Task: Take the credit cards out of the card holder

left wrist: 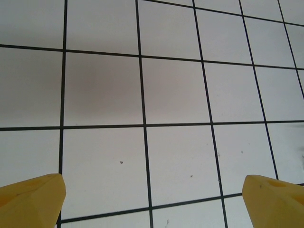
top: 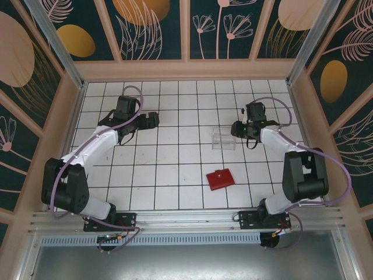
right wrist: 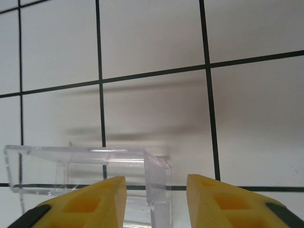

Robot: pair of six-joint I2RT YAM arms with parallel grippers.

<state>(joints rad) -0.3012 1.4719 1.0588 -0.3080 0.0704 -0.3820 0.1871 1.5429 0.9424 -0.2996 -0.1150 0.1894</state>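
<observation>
The card holder (top: 220,178), a flat red wallet, lies closed on the white tiled table, near the front and right of centre. The credit cards are hidden. My right gripper (top: 235,128) (right wrist: 156,202) hangs low at the right end of a small clear plastic box (top: 222,140) (right wrist: 85,161). Its yellow fingers (right wrist: 102,202) stand partly closed on either side of the box's end wall, with a gap showing on each side. My left gripper (top: 152,119) (left wrist: 154,204) is wide open over bare tiles at the back left, far from the wallet.
Wooden walls with patterned panels enclose the table (top: 175,192) on three sides. Both arm bases sit on the metal rail at the near edge. Bare tiles lie between the two arms and around the wallet.
</observation>
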